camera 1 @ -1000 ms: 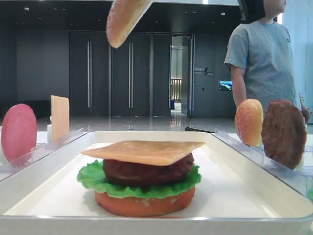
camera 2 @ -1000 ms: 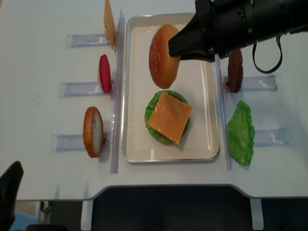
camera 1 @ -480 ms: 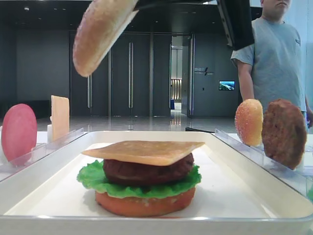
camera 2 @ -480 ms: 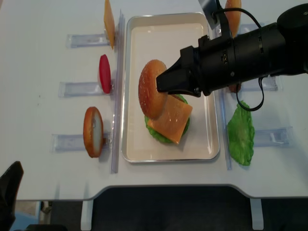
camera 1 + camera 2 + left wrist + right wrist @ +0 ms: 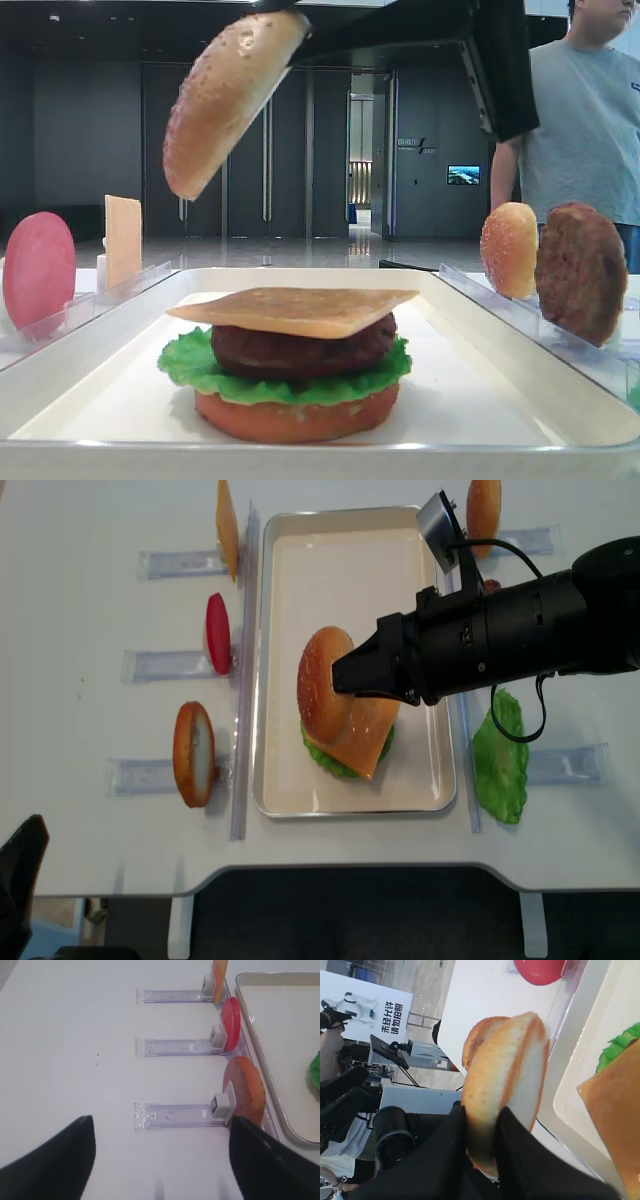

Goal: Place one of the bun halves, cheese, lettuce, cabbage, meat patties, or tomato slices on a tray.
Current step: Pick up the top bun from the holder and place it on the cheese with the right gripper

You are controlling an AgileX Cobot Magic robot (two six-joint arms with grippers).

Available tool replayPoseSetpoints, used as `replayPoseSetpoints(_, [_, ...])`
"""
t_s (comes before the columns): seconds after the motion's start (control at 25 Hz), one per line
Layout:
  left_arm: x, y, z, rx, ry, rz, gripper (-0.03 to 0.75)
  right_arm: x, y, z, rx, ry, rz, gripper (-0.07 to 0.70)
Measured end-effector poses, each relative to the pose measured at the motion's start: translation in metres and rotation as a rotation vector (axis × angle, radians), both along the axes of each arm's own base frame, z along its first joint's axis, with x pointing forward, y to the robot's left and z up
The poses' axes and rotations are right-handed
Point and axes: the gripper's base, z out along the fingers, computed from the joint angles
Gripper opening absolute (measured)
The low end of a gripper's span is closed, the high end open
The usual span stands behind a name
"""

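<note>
My right gripper point(image 5: 487, 1120) is shut on the edge of a golden bun half point(image 5: 505, 1080), which hangs tilted, crust toward the left. The bun half point(image 5: 325, 685) is in the air above the left side of a stack on the white tray point(image 5: 340, 550). From the top, that stack is a cheese slice point(image 5: 295, 308), a meat patty point(image 5: 300, 350), lettuce point(image 5: 260, 385) and a reddish disc point(image 5: 295, 418). A clear gap shows between the bun half point(image 5: 230, 100) and the cheese. My left gripper point(image 5: 160, 1130) is open over bare table, empty.
Clear racks left of the tray hold a cheese slice point(image 5: 227, 525), a tomato slice point(image 5: 217, 632) and a bun half point(image 5: 193, 753). On the right are a bun half point(image 5: 484, 508), a meat patty point(image 5: 580, 270) and a lettuce leaf point(image 5: 500, 755). A person point(image 5: 590, 120) stands behind.
My right gripper has carried the bun half from over the tray's far part toward the stack and lowered it there. The left gripper and the racks are unchanged.
</note>
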Motion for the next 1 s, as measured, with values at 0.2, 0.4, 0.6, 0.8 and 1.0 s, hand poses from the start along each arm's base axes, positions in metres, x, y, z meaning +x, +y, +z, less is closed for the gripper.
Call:
replayPoseSetpoints(0.2, [0.000,0.000,0.000,0.000,0.000,0.000,0.641,0.002,-0.001,0.000,0.001,-0.018,-0.007,0.137])
replayPoseSetpoints(0.4, [0.000,0.000,0.000,0.000,0.000,0.000,0.641,0.005,0.001,-0.010,-0.016,0.005,-0.004,0.137])
replayPoseSetpoints(0.6, [0.000,0.000,0.000,0.000,0.000,0.000,0.641,0.008,0.002,-0.019,-0.032,0.011,0.005,0.137])
replayPoseSetpoints(0.8, [0.000,0.000,0.000,0.000,0.000,0.000,0.641,0.012,-0.002,-0.024,-0.034,0.018,-0.002,0.137])
replayPoseSetpoints(1.0, [0.000,0.000,0.000,0.000,0.000,0.000,0.641,0.014,-0.010,-0.032,-0.038,0.038,-0.012,0.137])
